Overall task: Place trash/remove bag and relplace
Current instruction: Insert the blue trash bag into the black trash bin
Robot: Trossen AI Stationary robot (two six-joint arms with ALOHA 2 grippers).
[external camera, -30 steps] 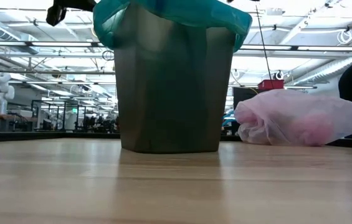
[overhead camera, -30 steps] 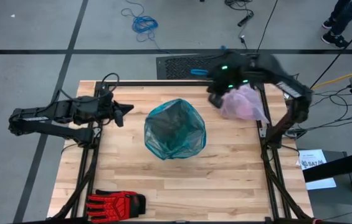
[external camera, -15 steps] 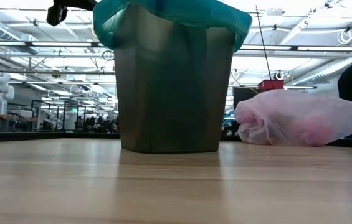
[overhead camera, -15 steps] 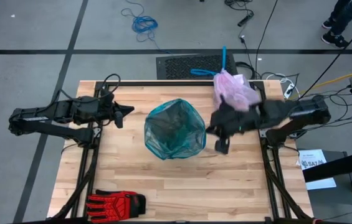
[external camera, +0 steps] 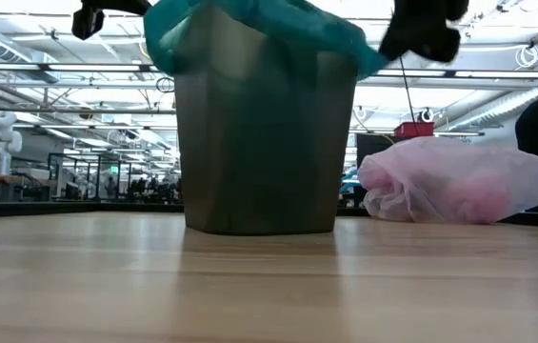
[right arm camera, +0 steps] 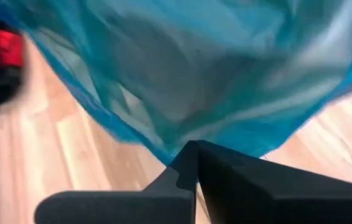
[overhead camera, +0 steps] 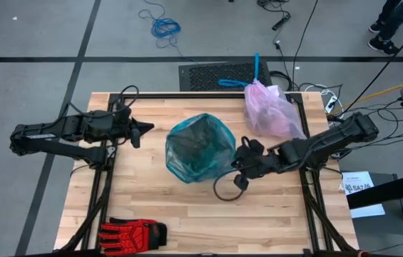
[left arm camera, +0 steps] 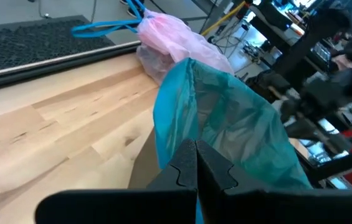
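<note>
Pale wood table (overhead camera: 187,214), grey floor (overhead camera: 37,28) (cables strewn), pink bag (overhead camera: 272,114)

Table layout, bin at centre.
Bin (overhead camera: 200,148) mid-table; bag (overhead camera: 271,113) at far right corner; glove (overhead camera: 133,232) at near left edge; left gripper (overhead camera: 143,128) left of bin, right gripper (overhead camera: 240,164) just right.

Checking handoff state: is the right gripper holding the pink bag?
No. In the high view the pink bag lies alone at the table's far edge, with the shut right gripper beside the teal-lined bin.
</note>
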